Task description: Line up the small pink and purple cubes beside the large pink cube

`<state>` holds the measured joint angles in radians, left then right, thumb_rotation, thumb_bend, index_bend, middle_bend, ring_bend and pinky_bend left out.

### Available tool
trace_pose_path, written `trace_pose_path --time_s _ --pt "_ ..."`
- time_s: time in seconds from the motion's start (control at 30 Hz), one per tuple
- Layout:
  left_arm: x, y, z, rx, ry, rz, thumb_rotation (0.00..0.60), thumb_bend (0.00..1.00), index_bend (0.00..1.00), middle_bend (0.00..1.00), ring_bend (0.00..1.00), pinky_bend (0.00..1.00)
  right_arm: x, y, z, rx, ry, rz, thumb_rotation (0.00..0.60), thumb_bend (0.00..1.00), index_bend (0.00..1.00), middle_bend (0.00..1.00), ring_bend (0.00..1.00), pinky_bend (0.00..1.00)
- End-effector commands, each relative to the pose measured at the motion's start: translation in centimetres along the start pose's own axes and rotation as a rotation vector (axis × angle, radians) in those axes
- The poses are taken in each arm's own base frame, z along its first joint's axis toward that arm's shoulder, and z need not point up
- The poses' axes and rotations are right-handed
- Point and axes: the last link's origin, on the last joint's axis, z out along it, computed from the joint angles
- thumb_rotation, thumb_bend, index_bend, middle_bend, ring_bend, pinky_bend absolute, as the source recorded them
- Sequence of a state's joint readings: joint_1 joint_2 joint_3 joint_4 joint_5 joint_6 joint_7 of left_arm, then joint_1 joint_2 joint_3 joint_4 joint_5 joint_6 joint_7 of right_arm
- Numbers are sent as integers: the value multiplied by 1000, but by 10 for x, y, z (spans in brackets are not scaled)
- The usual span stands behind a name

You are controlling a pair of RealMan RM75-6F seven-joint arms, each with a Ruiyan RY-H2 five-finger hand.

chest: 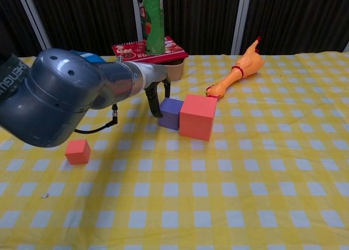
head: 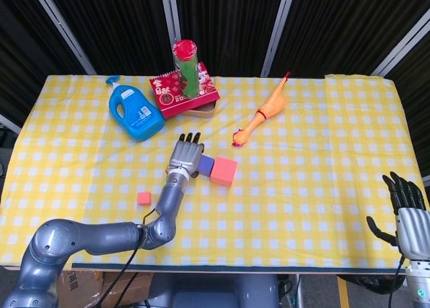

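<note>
The large pink cube (head: pixel 224 171) (chest: pixel 198 117) sits mid-table. The small purple cube (head: pixel 205 165) (chest: pixel 170 113) stands on the cloth against its left side. My left hand (head: pixel 186 155) (chest: pixel 158 94) hovers just left of the purple cube, fingers (chest: pixel 154 103) pointing down and touching its left face and back corner; no grip shows. The small pink cube (head: pixel 144 198) (chest: pixel 77 151) lies apart, nearer the front left, beside my left forearm. My right hand (head: pixel 406 207) hangs off the table's front right corner, fingers spread, holding nothing.
A blue detergent bottle (head: pixel 135 110) stands at the back left. Behind the cubes a red box (head: pixel 184 95) carries a green can (head: pixel 187 68). A rubber chicken (head: pixel 265 111) lies behind the large cube, to its right.
</note>
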<state>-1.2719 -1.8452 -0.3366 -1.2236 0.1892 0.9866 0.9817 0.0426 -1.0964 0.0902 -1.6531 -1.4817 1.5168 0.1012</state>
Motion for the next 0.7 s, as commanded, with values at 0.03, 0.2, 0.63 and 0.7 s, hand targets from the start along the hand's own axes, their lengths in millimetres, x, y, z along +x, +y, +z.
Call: trace_pose_path --time_s 0.03,0.2,0.63,0.7 --pt "0 -1 -1 -2 -1 -3 600 262 228 0 0 73 0 0 0 1 1 -1 600 367 0 0 0 36" --pt "1 -5 -6 -8 2 -20 600 260 228 0 0 73 0 0 0 3 3 -2 600 367 0 0 0 36" --pt "8 -64 -61 -7 83 -38 600 260 307 0 0 67 1 1 1 -3 8 -11 600 367 0 0 0 36" --pt "5 -80 -76 8 84 -45 600 260 316 0 0 67 1 1 2 -4 10 -11 600 367 0 0 0 36"
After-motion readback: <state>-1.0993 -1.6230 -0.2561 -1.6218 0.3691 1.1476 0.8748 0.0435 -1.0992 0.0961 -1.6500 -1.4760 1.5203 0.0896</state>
